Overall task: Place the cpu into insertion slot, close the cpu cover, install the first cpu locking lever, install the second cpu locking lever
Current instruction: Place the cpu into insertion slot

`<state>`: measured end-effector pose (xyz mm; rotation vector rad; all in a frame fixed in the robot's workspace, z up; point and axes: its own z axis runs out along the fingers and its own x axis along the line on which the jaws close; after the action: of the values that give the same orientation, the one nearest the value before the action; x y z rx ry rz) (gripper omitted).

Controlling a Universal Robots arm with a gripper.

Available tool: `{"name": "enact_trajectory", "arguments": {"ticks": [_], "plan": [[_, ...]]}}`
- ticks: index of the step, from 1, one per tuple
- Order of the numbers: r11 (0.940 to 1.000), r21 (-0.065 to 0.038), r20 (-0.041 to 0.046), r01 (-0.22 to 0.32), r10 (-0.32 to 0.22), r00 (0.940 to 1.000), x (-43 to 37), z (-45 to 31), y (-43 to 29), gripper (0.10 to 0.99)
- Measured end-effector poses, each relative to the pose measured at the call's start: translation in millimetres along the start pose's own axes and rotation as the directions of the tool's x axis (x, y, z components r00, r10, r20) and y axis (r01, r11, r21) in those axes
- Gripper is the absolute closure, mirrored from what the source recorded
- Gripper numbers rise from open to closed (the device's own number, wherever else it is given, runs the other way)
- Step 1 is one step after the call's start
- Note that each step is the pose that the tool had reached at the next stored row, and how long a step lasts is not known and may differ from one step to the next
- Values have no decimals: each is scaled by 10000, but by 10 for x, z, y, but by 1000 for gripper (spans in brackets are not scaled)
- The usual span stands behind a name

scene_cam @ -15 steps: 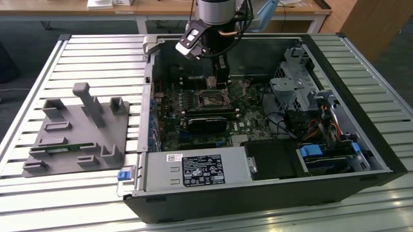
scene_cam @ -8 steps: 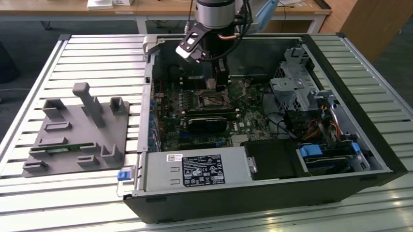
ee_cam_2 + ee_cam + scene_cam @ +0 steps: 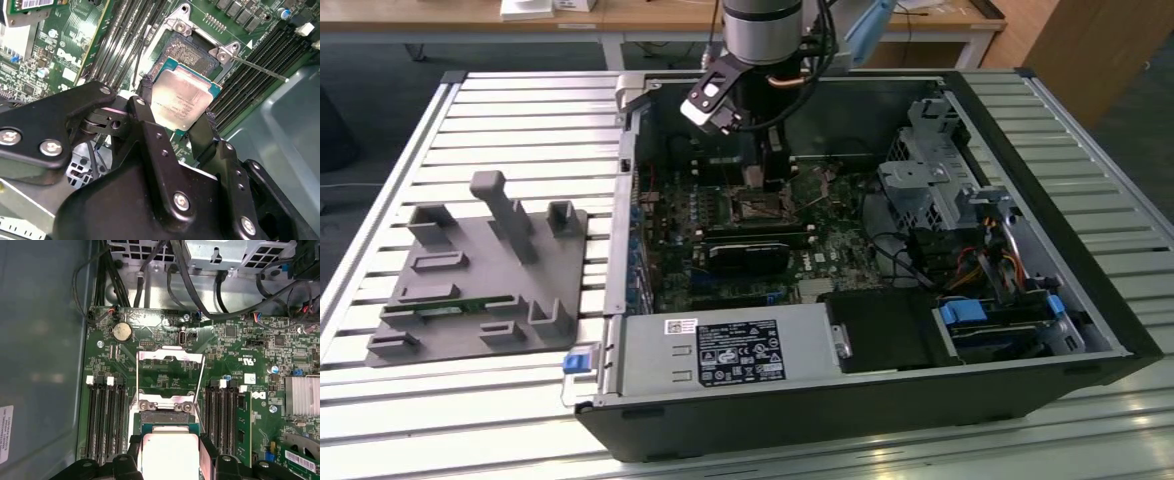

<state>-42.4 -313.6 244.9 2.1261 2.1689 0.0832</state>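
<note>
A: The arm reaches down into the open computer case (image 3: 854, 410), and the gripper (image 3: 180, 107) has its two black fingers (image 3: 145, 100) clamped on opposite edges of the cpu (image 3: 182, 100), silvery top facing up.

B: Where's the chip relative to the insertion slot (image 3: 186, 50)?

A: Right over it. In the second wrist view it covers part of the black socket, and the rest shows just beyond its green edge. Whether it touches the socket, I can't tell.

B: And the cpu cover (image 3: 170, 357)?

A: Flipped open, lying back on the far side of the socket in the first wrist view, with green motherboard (image 3: 225, 347) showing through its window. A thin metal lever (image 3: 260, 70) angles away from one socket corner.

B: What's around it?

A: Black memory slots (image 3: 105, 415) run along both sides of the socket, and a coin cell battery (image 3: 121, 332) sits past the cover. The power supply (image 3: 720, 350) fills the case's near corner, and a grey fixture tray (image 3: 480, 270) rests on the slatted table (image 3: 1067, 130), at the exterior view's left, close beside the case.
</note>
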Motion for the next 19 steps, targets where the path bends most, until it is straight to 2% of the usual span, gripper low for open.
{"name": "enact_trajectory", "arguments": {"ticks": [19], "plan": [[10000,1,-4,-2,2,10000,21,273,-31,549]]}}
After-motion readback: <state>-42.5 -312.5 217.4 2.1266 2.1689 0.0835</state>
